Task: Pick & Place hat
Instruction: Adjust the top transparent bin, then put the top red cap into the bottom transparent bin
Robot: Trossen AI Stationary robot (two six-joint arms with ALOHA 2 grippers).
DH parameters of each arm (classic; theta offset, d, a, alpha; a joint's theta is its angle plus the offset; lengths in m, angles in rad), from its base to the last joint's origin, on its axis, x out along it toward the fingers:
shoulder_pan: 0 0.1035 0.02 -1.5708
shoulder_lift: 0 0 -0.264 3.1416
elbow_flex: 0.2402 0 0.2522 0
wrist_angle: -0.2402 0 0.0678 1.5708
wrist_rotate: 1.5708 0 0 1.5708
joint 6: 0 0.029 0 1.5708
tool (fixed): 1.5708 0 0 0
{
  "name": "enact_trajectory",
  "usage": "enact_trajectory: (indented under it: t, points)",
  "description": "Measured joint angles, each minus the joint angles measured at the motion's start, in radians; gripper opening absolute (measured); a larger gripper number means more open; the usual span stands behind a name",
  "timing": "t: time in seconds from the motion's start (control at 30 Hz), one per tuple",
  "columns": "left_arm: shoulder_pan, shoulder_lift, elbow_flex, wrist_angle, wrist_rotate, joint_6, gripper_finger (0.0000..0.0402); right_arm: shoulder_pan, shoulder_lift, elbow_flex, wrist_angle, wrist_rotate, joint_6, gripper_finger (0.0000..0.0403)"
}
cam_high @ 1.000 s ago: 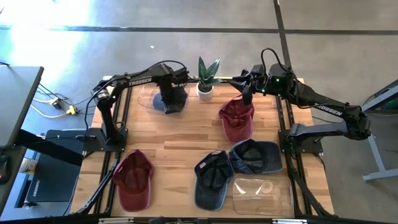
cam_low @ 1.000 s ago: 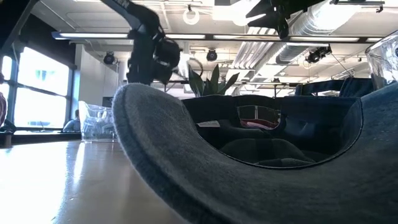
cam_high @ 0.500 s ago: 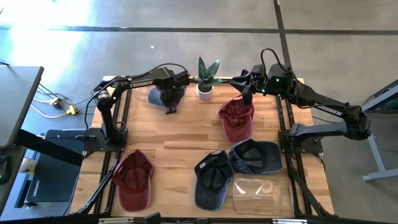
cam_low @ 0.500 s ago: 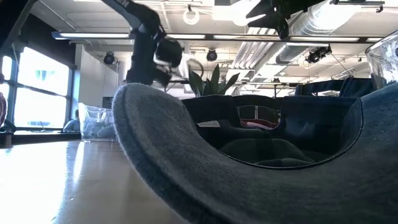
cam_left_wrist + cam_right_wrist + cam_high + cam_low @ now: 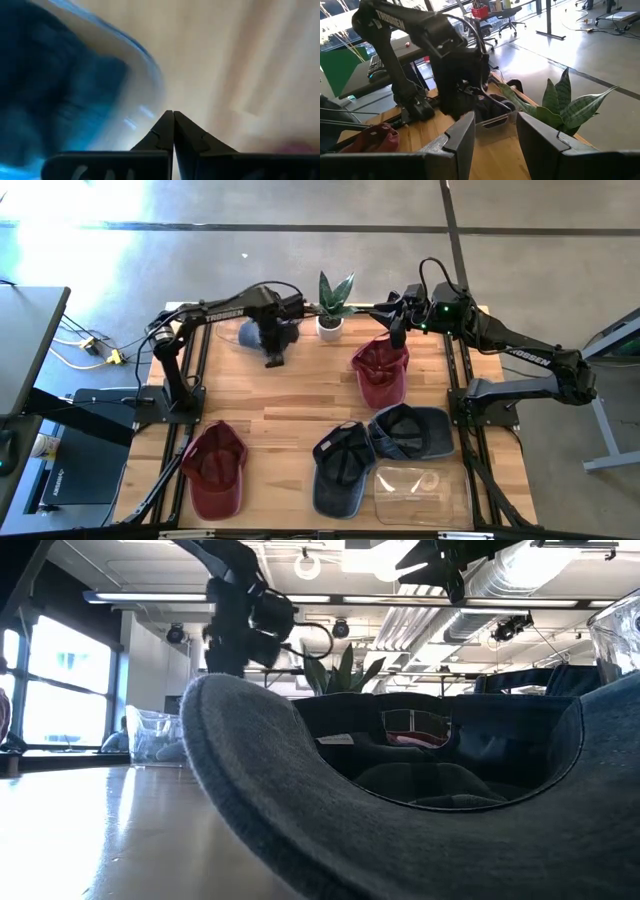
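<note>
Near edge of the wooden table (image 5: 300, 405): a clear plastic container (image 5: 420, 492) lay at the front right, with a dark blue cap (image 5: 340, 468) just beside it, crown opening up, and a second blue cap (image 5: 412, 430) touching that one. A maroon cap (image 5: 213, 470) sat at the front left, well apart from them. Mid-table on the right, another maroon cap (image 5: 380, 370) lay on the table, the right gripper (image 5: 397, 340) part open and empty, high above the table. Far edge: a potted snake plant (image 5: 332, 305) stood between the arms. The left gripper (image 5: 272, 358), fingers pressed together and holding nothing, pointed down beside a clear bin (image 5: 250, 335) containing a blue cap.
</note>
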State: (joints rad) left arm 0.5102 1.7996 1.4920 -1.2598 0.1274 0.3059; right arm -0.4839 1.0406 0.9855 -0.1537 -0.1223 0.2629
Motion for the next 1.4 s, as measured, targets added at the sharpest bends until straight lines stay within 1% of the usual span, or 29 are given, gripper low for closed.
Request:
enact_trajectory:
  t: [0.1,0.23,0.33,0.43,0.5,0.6,0.67,0.77,0.83,0.93,1.0,1.07,1.2,1.3,1.4]
  points:
    - [-0.021,0.007,-0.01,0.157,-0.088,-0.016,0.0,0.0,0.0,0.0,-0.001,0.0,-0.001,0.0142]
    - [-0.033,0.006,-0.003,0.317,-0.104,-0.044,0.0,0.0,0.0,0.0,-0.001,0.0,0.001,0.0142]
    - [-0.039,0.007,0.04,0.304,-0.101,-0.083,0.0,0.0,0.0,0.0,-0.004,0.0,0.002,0.0142]
    - [-0.047,0.002,0.107,0.225,-0.083,-0.125,0.0,0.0,0.0,0.0,-0.007,0.0,0.002,0.0142]
    - [-0.049,-0.013,0.161,0.174,-0.057,-0.157,0.0,0.0,0.0,0.0,-0.007,0.0,0.0,0.0142]
    - [-0.066,-0.053,0.206,0.167,-0.02,-0.221,0.0,0.0,0.0,0.0,-0.024,-0.013,0.003,0.0142]
    - [-0.083,-0.083,0.19,0.22,0.022,-0.267,0.0,-0.002,0.0,0.0,-0.055,-0.035,0.023,0.0142]
    - [-0.11,-0.145,0.099,0.325,0.094,-0.343,0.0,-0.027,0.0,0.0,-0.163,-0.086,0.049,0.0142]
    - [-0.144,-0.176,0.031,0.412,0.093,-0.415,0.0,-0.041,0.0,0.0,-0.282,-0.101,0.072,0.0142]
    - [-0.201,-0.201,-0.056,0.442,0.052,-0.505,0.0,-0.038,0.0,0.0,-0.449,-0.126,0.073,0.0145]
    - [-0.248,-0.201,-0.084,0.481,0.026,-0.55,0.0,-0.019,0.0,0.0,-0.538,-0.177,0.077,0.0153]
    - [-0.296,-0.201,-0.096,0.466,0.014,-0.578,0.0,0.017,0.005,0.0,-0.615,-0.221,0.088,0.0166]
    - [-0.393,-0.202,-0.096,0.489,-0.034,-0.584,0.0,0.122,0.023,0.0,-0.719,-0.249,0.15,0.0201]
    - [-0.448,-0.202,-0.096,0.478,-0.106,-0.584,0.0,0.22,0.054,0.0,-0.753,-0.281,0.253,0.0224]
    - [-0.479,-0.203,-0.096,0.441,-0.161,-0.6,0.0,0.326,0.093,0.0,-0.758,-0.286,0.394,0.0232]
